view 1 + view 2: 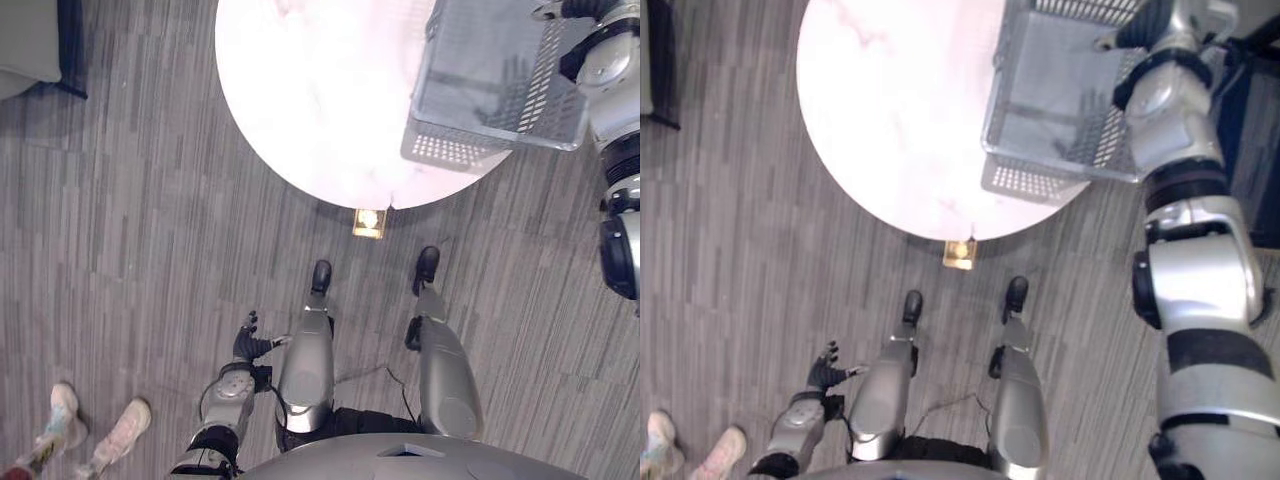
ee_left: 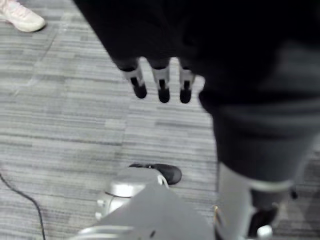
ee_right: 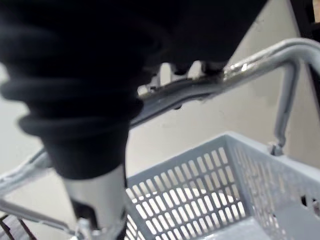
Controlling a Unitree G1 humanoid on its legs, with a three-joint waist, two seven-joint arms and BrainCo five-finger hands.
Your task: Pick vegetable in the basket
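Note:
A grey perforated basket [image 1: 490, 90] hangs tilted over the right edge of a round white table [image 1: 310, 90]. My right hand [image 1: 1145, 25] reaches in from the upper right. In the right wrist view its fingers are open at the basket's metal handle [image 3: 260, 60]. What I can see of the basket's inside [image 1: 1060, 110] is bare, and I see no vegetable. My left hand [image 1: 245, 340] hangs low at my left side above the floor, its fingers [image 2: 160, 85] straight and holding nothing.
A person's light shoes [image 1: 95, 425] stand on the grey plank floor at the lower left. A small yellowish block [image 1: 368, 222] sits on the floor by the table's near edge. Dark furniture [image 1: 40, 40] fills the far left corner.

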